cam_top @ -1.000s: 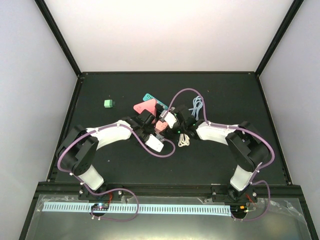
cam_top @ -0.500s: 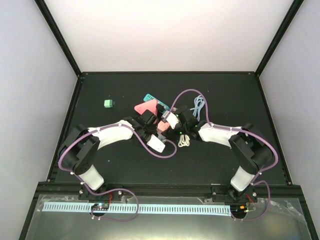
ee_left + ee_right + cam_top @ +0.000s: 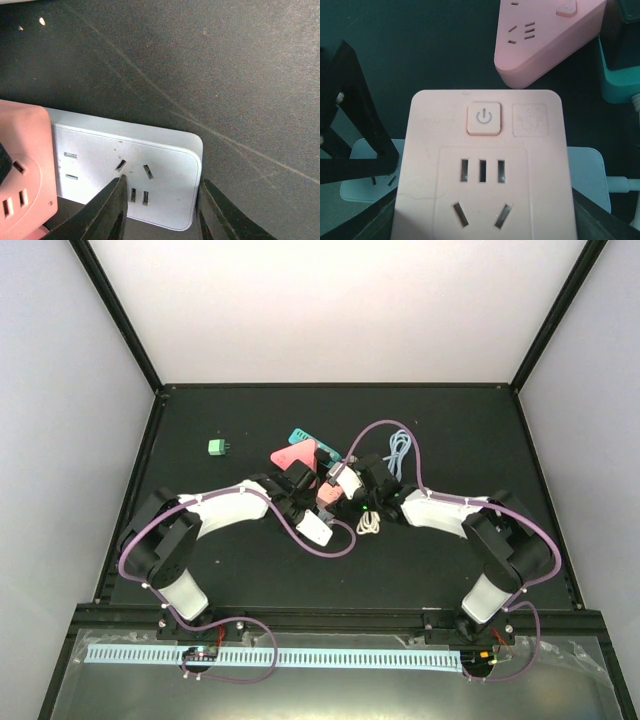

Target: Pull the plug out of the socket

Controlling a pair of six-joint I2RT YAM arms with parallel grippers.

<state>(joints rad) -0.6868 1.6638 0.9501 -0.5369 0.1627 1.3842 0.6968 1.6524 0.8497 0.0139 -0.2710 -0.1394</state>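
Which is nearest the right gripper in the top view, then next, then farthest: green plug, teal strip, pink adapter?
1. The pink adapter, between the right gripper's jaws.
2. The teal strip, farther back, left.
3. The green plug, far left.

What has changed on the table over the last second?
The right arm swung its elbow slightly outward, toward the near edge, while the right gripper kept hold of the pink adapter. The left gripper, white power strip, triangular pink strip and green block stayed put.
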